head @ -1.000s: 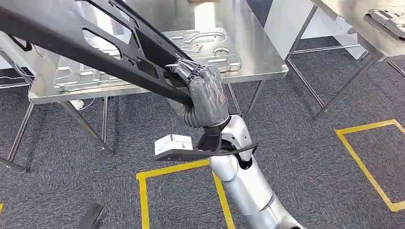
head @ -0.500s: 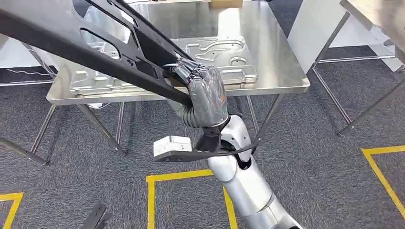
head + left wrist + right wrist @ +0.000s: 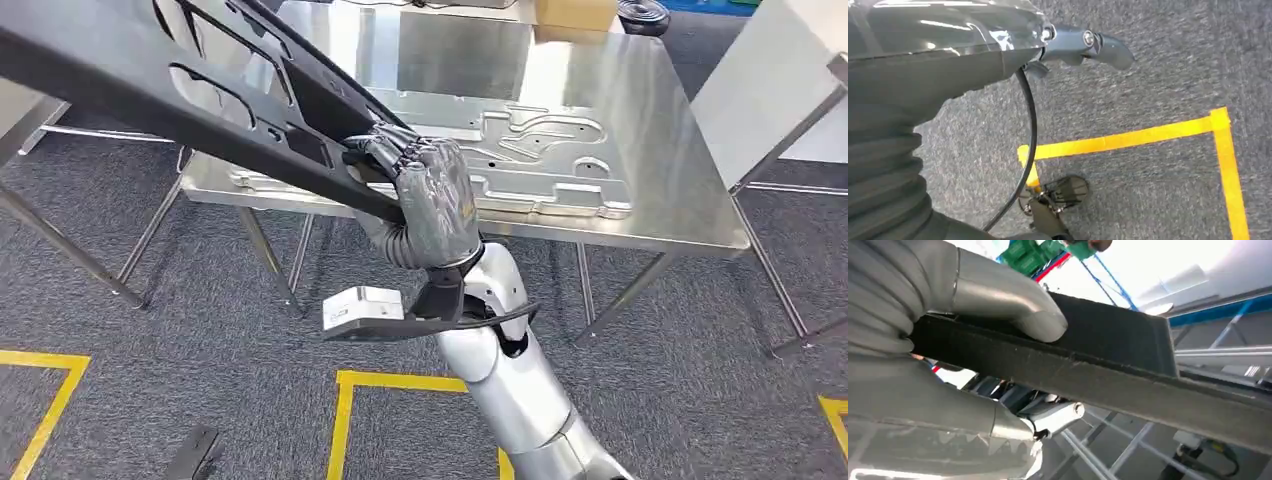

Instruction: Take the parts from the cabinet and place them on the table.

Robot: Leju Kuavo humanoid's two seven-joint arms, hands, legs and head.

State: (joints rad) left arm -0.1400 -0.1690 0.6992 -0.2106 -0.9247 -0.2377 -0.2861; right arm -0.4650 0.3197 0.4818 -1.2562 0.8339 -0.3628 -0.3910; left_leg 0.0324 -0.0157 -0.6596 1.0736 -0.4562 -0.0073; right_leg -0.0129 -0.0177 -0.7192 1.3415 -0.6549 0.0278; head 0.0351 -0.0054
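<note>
A long black frame part (image 3: 150, 90) with cut-outs slants from the upper left down to the middle of the head view. My right hand (image 3: 430, 195) grips its lower end, fingers wrapped over the edge. In the right wrist view the thumb (image 3: 1013, 310) presses on the black part (image 3: 1108, 370). The part hangs in the air in front of a steel table (image 3: 660, 130). My left hand (image 3: 1088, 42) hangs over the carpet with a finger stretched out and nothing in it.
A stamped silver metal panel (image 3: 540, 150) lies on the table, with a cardboard box (image 3: 575, 12) at its far edge. Another steel surface (image 3: 770, 100) stands at the right. Metal legs (image 3: 60, 240) cross the left. Yellow tape (image 3: 400, 382) marks the grey carpet.
The whole picture has shifted: the camera has turned, so the table and panel now sit further right and nearer. My right hand keeps its hold on the black part.
</note>
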